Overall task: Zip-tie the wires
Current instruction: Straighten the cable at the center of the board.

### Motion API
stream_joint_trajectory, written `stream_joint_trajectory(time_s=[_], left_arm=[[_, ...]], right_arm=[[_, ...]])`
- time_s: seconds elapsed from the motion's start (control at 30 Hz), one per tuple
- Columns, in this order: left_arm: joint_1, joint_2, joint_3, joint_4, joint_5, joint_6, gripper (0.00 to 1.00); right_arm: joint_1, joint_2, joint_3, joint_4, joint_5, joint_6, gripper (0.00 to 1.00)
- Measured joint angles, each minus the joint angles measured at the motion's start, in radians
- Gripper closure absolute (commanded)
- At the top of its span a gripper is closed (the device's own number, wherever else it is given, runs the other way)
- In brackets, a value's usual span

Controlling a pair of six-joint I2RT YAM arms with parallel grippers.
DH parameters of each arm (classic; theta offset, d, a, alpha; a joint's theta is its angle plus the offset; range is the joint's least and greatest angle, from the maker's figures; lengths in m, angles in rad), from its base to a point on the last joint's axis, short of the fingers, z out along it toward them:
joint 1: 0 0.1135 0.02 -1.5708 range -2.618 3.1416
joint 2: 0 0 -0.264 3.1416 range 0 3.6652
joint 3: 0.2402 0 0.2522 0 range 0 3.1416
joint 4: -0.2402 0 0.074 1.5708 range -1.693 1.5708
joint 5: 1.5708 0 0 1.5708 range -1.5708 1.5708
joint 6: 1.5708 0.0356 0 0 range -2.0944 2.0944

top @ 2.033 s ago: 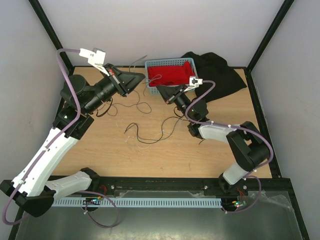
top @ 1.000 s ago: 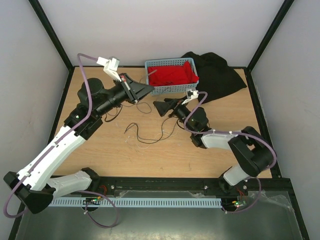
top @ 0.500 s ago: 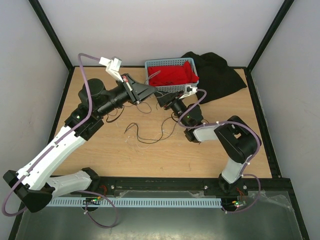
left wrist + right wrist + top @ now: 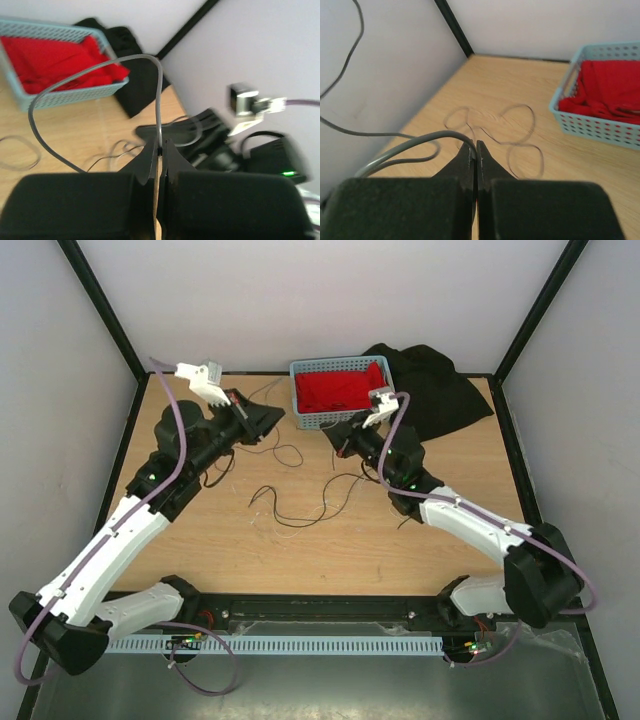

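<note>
L gripper jaws pressed tight on grey strand, which rises then arcs left. R gripper pinches grey strand too, trailing left. Wires sprawl left-right on table btw arms

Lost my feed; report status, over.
Left hand shut on thin grey looped strand. Right hand shut on grey strand, possibly same. Thin black wires loose on wooden table.
</note>
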Motion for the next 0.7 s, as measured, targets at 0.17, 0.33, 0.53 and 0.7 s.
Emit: stream_joint_trajectory(time_s=[0.17, 0.33, 0.53, 0.7], left_arm=[[0.01, -0.048, -0.165, -0.037, -0.125, 0.037, 1.0], [0.01, -0.114, -0.325, -0.095, -0.236, 0.03, 1.0], [0.01, -0.136, -0.439, -0.126, -0.28, -0.027, 0.98], [0.018, -0.134, -0.447, -0.127, -0.251, -0.048, 0.78]], right_arm=[[0.005, -0.043, 0.169, -0.484, 0.008, -0.187, 1.0], [0.019, -0.043, 0.218, -0.846, 0.089, -0.314, 1.0], [0.024, -0.044, 0.228, -1.065, 0.051, -0.37, 1.0], [0.037, -0.077, 0.335, -1.122, -0.059, -0.366, 1.0]])
